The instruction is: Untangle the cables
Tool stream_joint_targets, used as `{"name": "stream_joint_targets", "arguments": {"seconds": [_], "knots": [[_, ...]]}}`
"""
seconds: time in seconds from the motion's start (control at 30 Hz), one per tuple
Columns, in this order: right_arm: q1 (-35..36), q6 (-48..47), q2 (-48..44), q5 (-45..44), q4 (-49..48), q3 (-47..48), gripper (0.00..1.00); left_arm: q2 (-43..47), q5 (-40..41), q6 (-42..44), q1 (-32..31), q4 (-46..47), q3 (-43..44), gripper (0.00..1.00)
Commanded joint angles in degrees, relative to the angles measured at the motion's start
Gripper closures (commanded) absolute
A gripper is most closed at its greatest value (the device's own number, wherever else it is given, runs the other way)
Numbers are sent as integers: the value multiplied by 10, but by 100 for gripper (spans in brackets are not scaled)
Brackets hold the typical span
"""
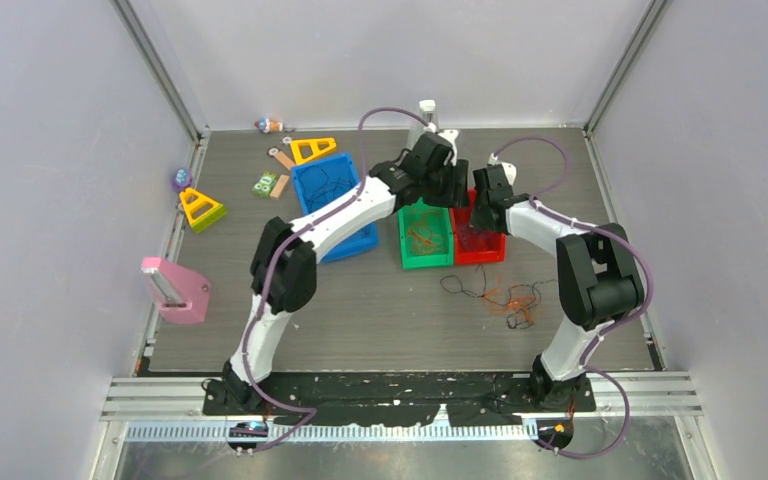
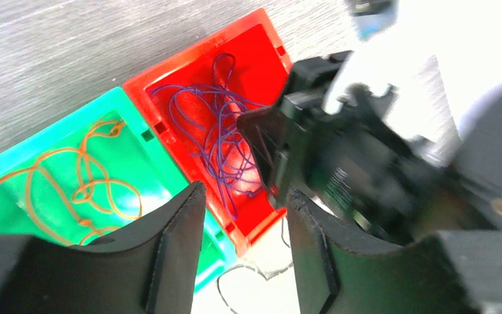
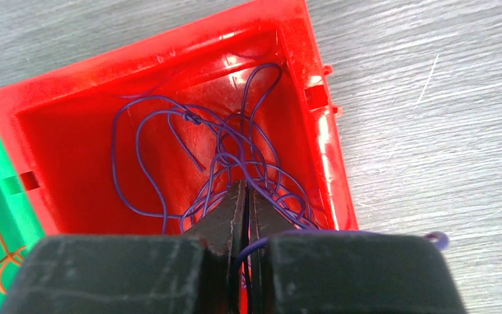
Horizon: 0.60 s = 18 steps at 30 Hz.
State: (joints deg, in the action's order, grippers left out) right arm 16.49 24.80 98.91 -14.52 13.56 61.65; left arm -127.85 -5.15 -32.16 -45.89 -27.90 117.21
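My right gripper (image 3: 245,190) is shut on a purple cable (image 3: 145,163), low inside the red bin (image 3: 137,49), where several purple cables lie looped. It also shows in the top view (image 1: 487,203). My left gripper (image 2: 245,199) is open and empty. It hovers over the far ends of the red bin (image 2: 248,29) and the green bin (image 2: 114,101), which holds orange cables (image 2: 85,176). It is beside the right gripper in the top view (image 1: 447,180). A tangle of orange and black cables (image 1: 508,300) lies on the table in front of the red bin (image 1: 480,240).
A blue bin (image 1: 335,205) with black cables stands left of the green bin (image 1: 425,238). Yellow triangle frames (image 1: 201,208), small toys (image 1: 270,183) and a pink block (image 1: 175,290) lie at the left. A pale object (image 1: 427,112) stands at the back.
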Motion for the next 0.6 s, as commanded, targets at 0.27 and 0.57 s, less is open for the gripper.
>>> {"name": "stream_joint_targets", "arguments": {"seconds": [0.27,0.57], "knots": [[22,-14,48,-31,35,57,91,334,-14,27,34,137,-285,40],[40,-37,52,-28,60,68,87,599,-4,10,75,191,-589,37]]}}
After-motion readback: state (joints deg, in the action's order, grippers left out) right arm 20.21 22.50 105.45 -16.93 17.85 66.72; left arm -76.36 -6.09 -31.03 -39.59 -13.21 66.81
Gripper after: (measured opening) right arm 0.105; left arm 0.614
